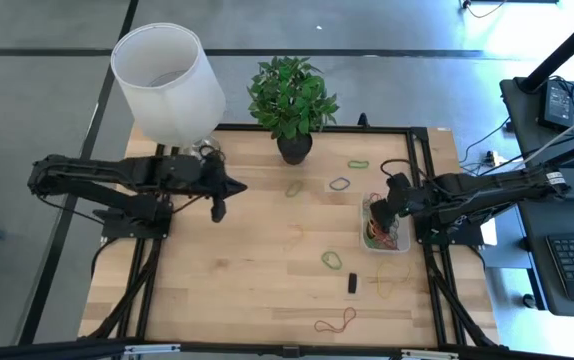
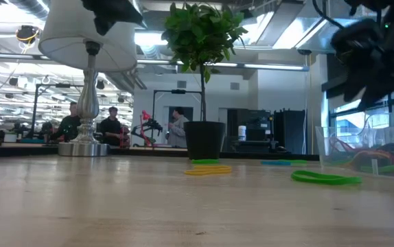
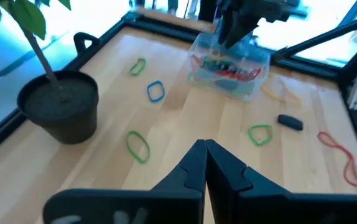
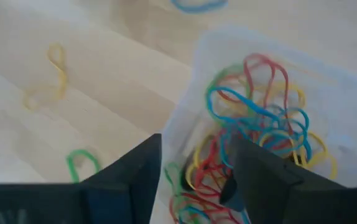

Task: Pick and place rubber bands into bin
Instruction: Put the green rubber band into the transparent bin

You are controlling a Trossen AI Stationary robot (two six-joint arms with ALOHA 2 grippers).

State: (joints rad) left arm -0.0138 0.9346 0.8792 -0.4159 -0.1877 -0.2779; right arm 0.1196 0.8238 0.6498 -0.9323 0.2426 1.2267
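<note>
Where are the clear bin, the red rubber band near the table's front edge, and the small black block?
bin (image 1: 370,243): high view, its near left rim.
red rubber band (image 1: 335,321): high view, middle of the loop.
black block (image 1: 352,283): high view, its centre.

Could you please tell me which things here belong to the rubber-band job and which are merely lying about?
Part of the job:
- clear bin, already holding a tangle of bands
- loose rubber bands on the table, e.g. blue, green, red
- right pincer, open over the bin
- left pincer, shut, waiting over the table

Just lying about:
- potted plant
- lamp
- small black block
</note>
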